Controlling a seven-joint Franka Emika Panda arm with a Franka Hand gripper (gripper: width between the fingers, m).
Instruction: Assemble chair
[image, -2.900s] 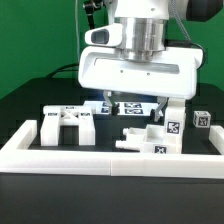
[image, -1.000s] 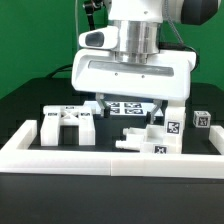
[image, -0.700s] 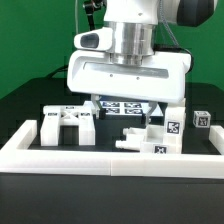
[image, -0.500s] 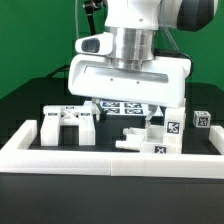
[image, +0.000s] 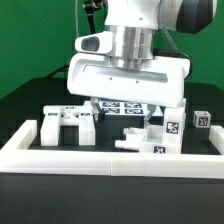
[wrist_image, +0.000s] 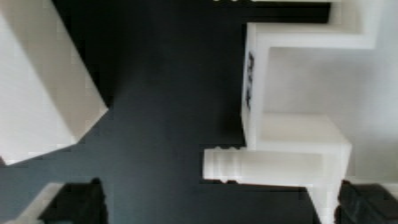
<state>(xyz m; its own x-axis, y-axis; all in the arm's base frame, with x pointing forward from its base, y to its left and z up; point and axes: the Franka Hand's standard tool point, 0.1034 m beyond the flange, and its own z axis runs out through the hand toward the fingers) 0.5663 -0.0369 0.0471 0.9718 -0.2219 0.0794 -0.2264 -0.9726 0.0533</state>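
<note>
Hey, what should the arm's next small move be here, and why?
Probably ease the open claw down toward the matte-white blocky chair piece with the ribbed peg. The claw holds nothing and hovers above the black table, and the wrist view shows that piece close up, not joined to anything.

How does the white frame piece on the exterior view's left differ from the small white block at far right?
The frame piece is wide; the small block is much smaller. The frame piece has open gaps between its bars; the small block looks solid. Both are matte white and carry black-and-white tags.
</note>
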